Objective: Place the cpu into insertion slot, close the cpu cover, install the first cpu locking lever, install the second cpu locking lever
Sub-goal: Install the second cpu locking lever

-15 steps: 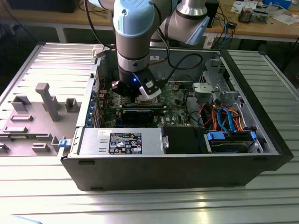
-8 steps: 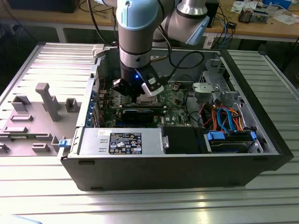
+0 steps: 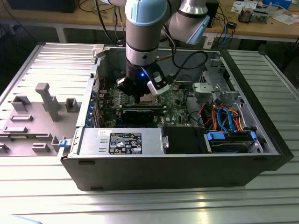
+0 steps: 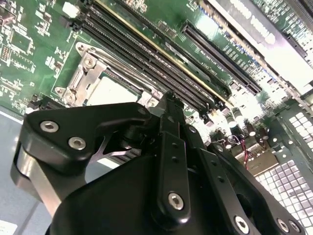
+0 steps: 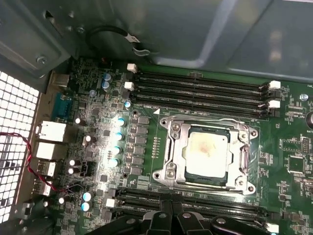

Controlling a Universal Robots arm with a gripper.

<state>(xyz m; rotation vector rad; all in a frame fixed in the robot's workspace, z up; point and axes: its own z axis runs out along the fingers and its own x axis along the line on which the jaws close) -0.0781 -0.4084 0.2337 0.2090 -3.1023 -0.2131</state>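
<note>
- The cpu (image 5: 207, 155) lies flat in the insertion slot (image 5: 172, 128), its dull metal top facing up with a faint stain at the centre. It sits square to the socket rim, so the seating step reads as done.
- The cpu cover (image 5: 243, 164) is down over the chip: its silvery frame borders the metal top on all sides, and the chip shows through the central cut-out. In the second wrist view the same frame (image 4: 83, 81) lies flat on the green board (image 4: 34, 54), beside the long memory slots (image 4: 146, 54).
- Thin wire-like bars run along the frame's edges. Whether both locking levers are hooked under their catches cannot be told.
- The hand (image 3: 140, 88) hangs low inside the open computer case (image 3: 177, 172), directly over the socket area in the exterior view. It carries nothing visible.
- In the second wrist view the hand's black linkage (image 4: 166, 161) converges to a narrow tip, so the fingers look drawn together. This suits pressing or hooking a lever rather than carrying a part, in my judgement.
- The tip sits near the socket's edge. Contact with the frame cannot be confirmed.
- The case rests on a ribbed metal table (image 3: 140, 205). Grey fixtures (image 3: 46, 100) stand well apart, on the exterior view's left.
</note>
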